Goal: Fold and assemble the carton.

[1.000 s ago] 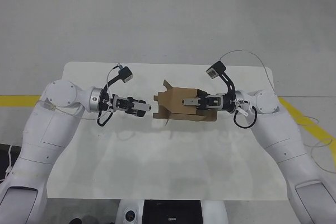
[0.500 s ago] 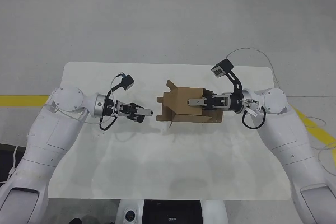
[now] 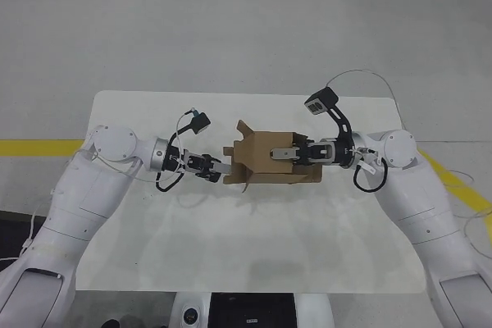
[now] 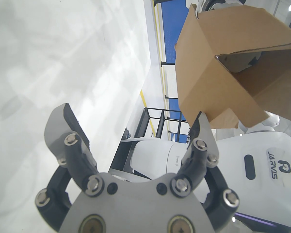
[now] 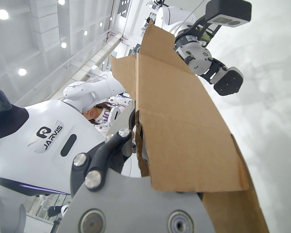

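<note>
White table (image 3: 148, 238): brown carton (image 3: 262, 160) over middle, nearer far edge than near edge, side edges well apart. Carton partly erected, end flaps splayed toward left arm. Right gripper (image 3: 280, 152) clamped on carton wall, one finger along top panel. Left gripper (image 4: 133, 117) spread wide, one fingertip touching flap edge.

white table on a grey floor, in a bright hall
the table (image 3: 230, 238) is white with rounded corners. a yellow stripe (image 3: 16, 148) crosses the pale grey floor (image 3: 230, 41) beside it. the wrist views show a white gridded ceiling (image 5: 38, 30) with round lights (image 5: 61, 1), blue wall panels (image 4: 169, 8) and a black metal frame (image 4: 150, 122).
</note>
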`<control>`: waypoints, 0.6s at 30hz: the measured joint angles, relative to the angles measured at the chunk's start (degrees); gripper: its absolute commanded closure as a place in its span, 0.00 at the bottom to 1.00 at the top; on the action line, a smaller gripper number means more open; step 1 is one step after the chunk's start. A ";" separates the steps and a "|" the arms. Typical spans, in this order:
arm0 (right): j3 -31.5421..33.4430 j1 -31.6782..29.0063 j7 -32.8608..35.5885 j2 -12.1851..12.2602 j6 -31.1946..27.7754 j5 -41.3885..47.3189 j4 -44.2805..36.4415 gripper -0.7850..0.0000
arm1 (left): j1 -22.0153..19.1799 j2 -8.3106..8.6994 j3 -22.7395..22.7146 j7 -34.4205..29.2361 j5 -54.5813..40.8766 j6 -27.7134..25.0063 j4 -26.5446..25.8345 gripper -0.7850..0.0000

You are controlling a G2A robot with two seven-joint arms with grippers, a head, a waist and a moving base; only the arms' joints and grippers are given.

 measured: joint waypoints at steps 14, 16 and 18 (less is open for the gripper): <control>-2.81 0.43 0.44 -0.45 0.44 0.71 -1.19 1.00 | -1.62 -0.64 1.22 0.32 -1.60 0.30 0.57 0.00; -3.17 0.55 0.49 -0.54 0.48 0.88 -1.22 1.00 | -1.88 -0.70 1.31 0.33 -1.65 0.30 0.65 0.00; -3.56 0.69 0.56 -0.62 0.56 0.95 -1.18 1.00 | -2.11 -0.75 1.36 0.28 -1.78 0.25 0.93 0.00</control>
